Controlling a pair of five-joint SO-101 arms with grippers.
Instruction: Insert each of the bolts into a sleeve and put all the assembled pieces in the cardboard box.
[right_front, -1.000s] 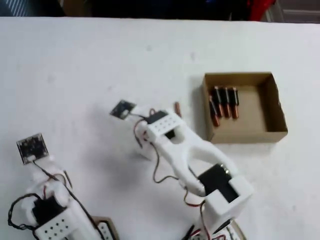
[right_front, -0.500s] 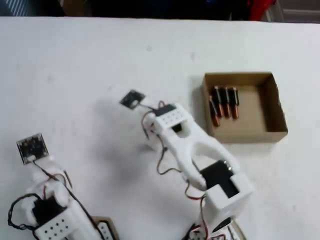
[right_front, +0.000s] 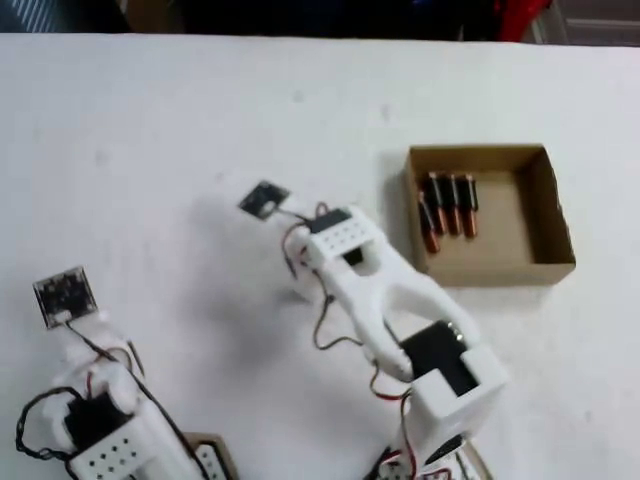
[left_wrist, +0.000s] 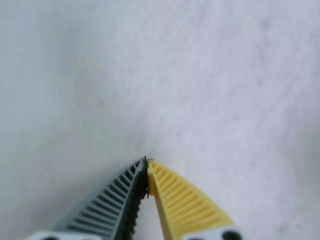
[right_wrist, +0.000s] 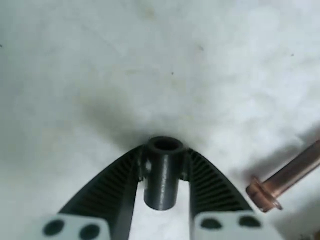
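Sleeve (right_wrist: 162, 175): black, short tube, bore visible at the end nearest the fingertips. Sits clamped between the two dark ribbed fingers (right_wrist: 107, 197) of right gripper (right_wrist: 164, 159), squeezed from both sides, rear end reaching back toward the wrist. Hangs close over white table (right_wrist: 150, 60); contact with the surface not determinable.

Bolt (right_wrist: 287, 177): copper-coloured, lying flat on the table just beside the right gripper, flanged head nearest the finger, shank running off toward the frame edge. Apart from the sleeve, not inserted.

Left gripper (left_wrist: 147, 167): grey finger (left_wrist: 115, 202) and yellow finger (left_wrist: 182, 202), both ribbed, tips pressed together with nothing between. Points down at plain white table surface.

From high view: cardboard box (right_front: 500, 268) open-topped, resting on the table to the right of centre. Holds four assembled pieces (right_front: 447, 208), dark bodies with copper ends, laid side by side in a row against the box's left wall; remainder of box floor showing brown. Right arm (right_front: 385, 290) stretched from the near edge toward table centre, wrist just left of the box. Left arm (right_front: 100, 430) folded at the near-left corner, well apart from box and right arm.
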